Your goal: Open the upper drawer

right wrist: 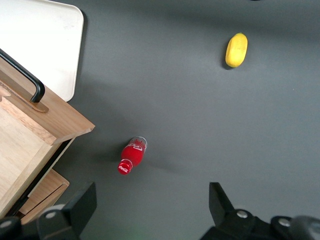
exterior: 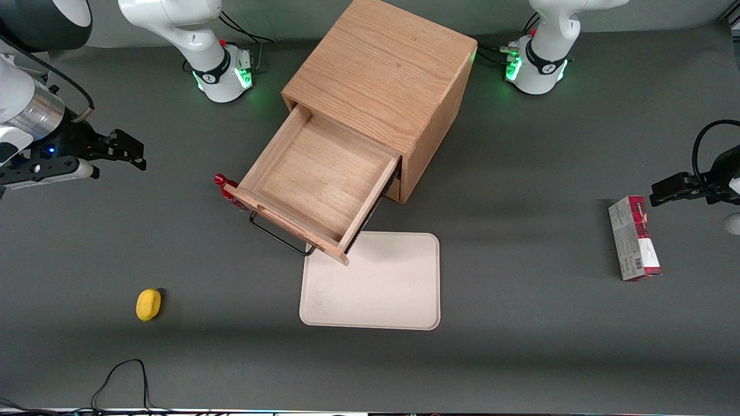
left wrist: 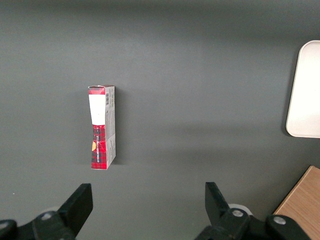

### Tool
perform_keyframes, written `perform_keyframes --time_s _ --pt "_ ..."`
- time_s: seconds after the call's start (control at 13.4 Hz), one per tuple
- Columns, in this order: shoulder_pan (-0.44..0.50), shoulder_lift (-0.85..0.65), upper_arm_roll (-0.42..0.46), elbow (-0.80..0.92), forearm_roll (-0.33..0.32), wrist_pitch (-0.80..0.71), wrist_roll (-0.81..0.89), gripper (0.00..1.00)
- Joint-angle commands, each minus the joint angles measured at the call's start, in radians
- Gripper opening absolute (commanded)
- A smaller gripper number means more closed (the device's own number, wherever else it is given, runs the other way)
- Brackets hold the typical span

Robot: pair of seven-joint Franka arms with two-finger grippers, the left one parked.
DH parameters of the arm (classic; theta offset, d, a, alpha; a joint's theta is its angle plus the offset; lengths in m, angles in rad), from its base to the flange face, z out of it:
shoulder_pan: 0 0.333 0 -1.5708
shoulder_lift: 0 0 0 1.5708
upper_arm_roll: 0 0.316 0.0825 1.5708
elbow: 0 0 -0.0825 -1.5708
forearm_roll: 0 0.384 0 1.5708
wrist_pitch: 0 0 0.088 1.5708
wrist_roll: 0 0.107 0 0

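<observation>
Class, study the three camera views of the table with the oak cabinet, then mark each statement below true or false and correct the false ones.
1. The upper drawer is pulled out and holds nothing. True.
2. The gripper grips the drawer's handle. False: it hangs apart from the cabinet, toward the working arm's end, jaws open.
3. A red bottle stands beside the open drawer. True.
4. The lemon lies on the tray. False: it lies on the table.
</observation>
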Motion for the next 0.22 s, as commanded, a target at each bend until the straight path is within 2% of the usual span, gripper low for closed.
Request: perform_keyframes --time_s 0.0,0.15 --pt "-0.004 -0.002 0.009 0.011 -0.02 -0.03 0.034 1.0" --pt "-0.004 0.004 0.004 0.036 -0.014 -0.04 0.031 1.0"
